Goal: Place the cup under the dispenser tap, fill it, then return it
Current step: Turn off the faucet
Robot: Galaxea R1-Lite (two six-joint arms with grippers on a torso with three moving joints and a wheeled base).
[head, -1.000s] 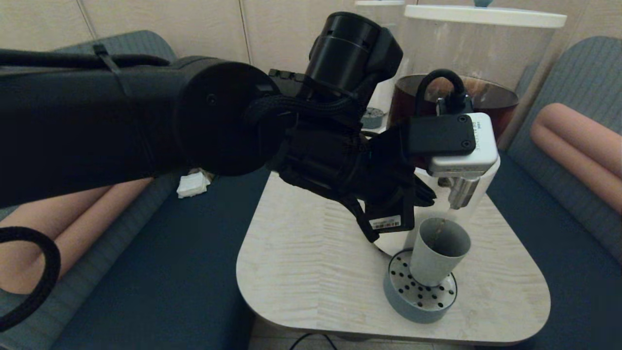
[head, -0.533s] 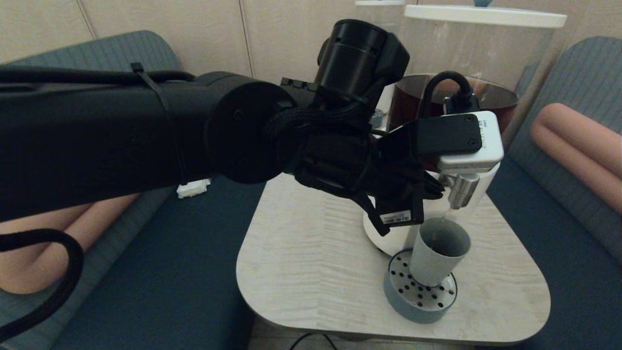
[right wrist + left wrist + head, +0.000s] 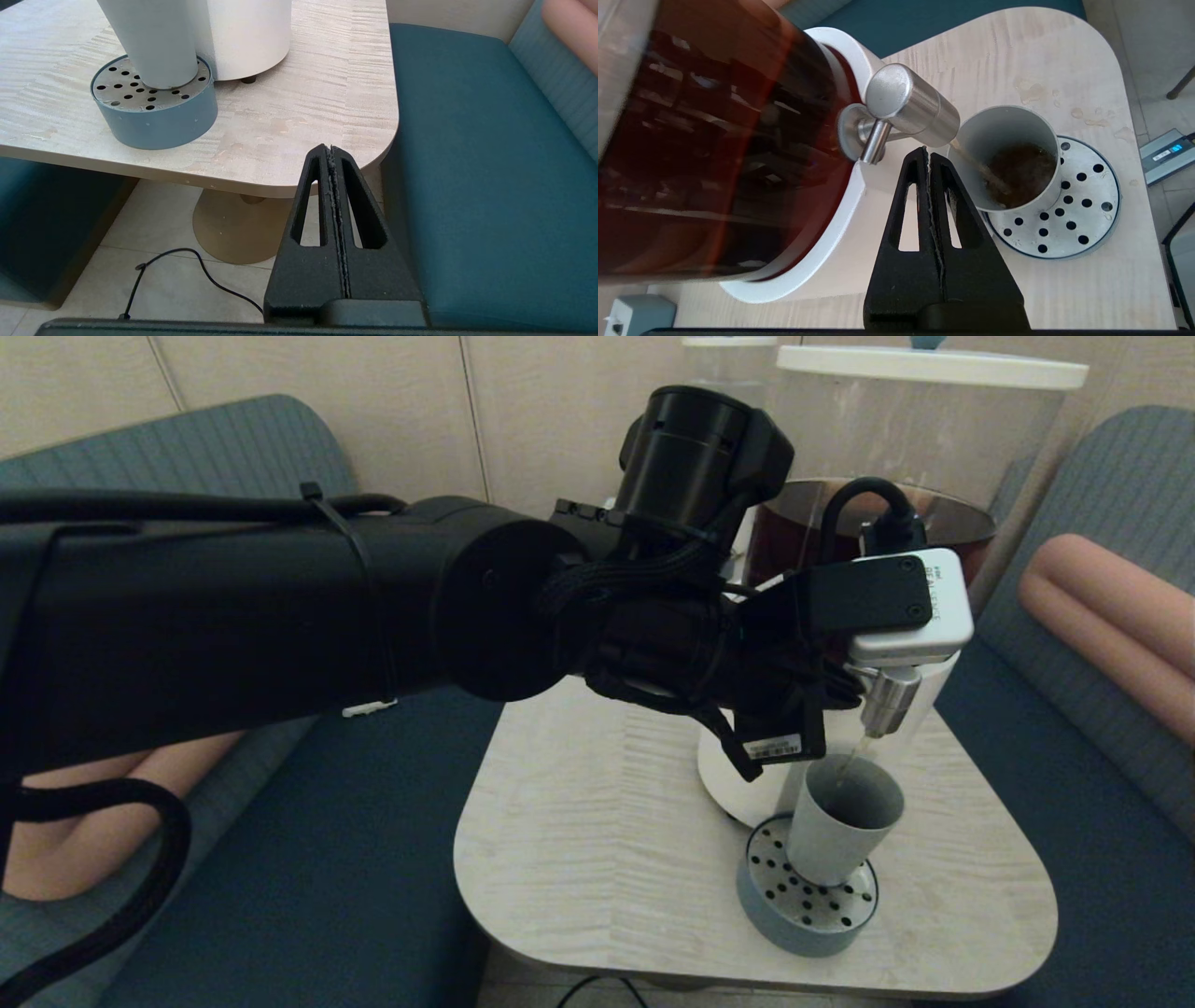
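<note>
The left gripper [image 3: 928,156] has its fingers [image 3: 915,186] pressed together, tips just below the lever of the dispenser tap [image 3: 911,110], possibly touching it. A thin brown stream runs from the tap into the cup [image 3: 1008,140], which holds dark liquid. The cup stands on a perforated drip tray [image 3: 1087,210] on the pale bench [image 3: 1017,51], beside the dispenser [image 3: 714,140] of dark brown liquid.

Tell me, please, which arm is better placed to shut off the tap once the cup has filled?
Probably the left: its closed pincer sits just beside the tap, which is pouring into the cup. The right pincer hangs low off the table's edge.
</note>
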